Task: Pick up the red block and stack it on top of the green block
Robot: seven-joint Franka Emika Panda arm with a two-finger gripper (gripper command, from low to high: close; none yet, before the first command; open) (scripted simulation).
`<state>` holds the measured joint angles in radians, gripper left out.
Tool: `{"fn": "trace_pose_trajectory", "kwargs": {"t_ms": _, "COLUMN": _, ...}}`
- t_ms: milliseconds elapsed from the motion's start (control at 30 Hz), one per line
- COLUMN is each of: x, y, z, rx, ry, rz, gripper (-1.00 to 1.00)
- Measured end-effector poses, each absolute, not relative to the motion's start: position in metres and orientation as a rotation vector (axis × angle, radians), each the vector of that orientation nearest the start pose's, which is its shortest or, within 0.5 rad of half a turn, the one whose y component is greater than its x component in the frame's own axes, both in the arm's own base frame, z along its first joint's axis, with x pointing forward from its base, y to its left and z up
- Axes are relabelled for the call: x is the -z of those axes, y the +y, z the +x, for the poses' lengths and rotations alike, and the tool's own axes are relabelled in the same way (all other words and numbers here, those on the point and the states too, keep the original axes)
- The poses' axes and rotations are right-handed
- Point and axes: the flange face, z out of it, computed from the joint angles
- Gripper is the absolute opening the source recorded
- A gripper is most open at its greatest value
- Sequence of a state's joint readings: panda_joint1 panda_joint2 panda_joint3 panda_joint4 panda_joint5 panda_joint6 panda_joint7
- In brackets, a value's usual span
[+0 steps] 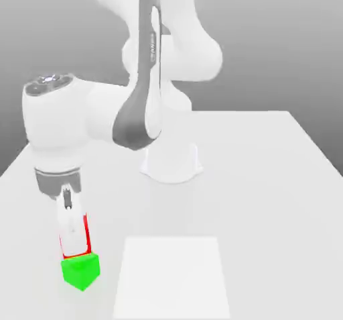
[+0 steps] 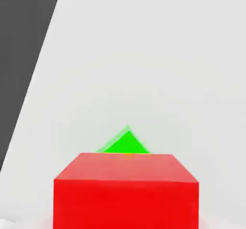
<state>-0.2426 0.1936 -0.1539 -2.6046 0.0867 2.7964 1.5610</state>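
Note:
The green block (image 1: 80, 272) sits on the white table near the front of the exterior view's left. The red block (image 1: 86, 238) rests directly on top of it, mostly covered by my gripper (image 1: 74, 245), which reaches straight down around it. Just a thin red strip shows along the block's side and lower edge. In the hand view the red block (image 2: 126, 189) is close up, with a corner of the green block (image 2: 126, 144) peeking out beyond its top edge.
A pale square patch (image 1: 171, 275) lies on the table just to the right of the stack in the exterior view. The arm's base (image 1: 171, 161) stands behind it. A dark area (image 2: 21, 55) lies beyond the table's edge in the hand view.

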Motion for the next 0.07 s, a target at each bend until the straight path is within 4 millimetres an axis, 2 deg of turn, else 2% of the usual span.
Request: {"fn": "trace_pose_trajectory", "kwargs": {"t_ms": 67, "x": -0.1873, "y": -0.1752, "z": 0.4001, "rx": 0.002, "ry": 2.673, "rz": -1.649, "gripper": 1.0}}
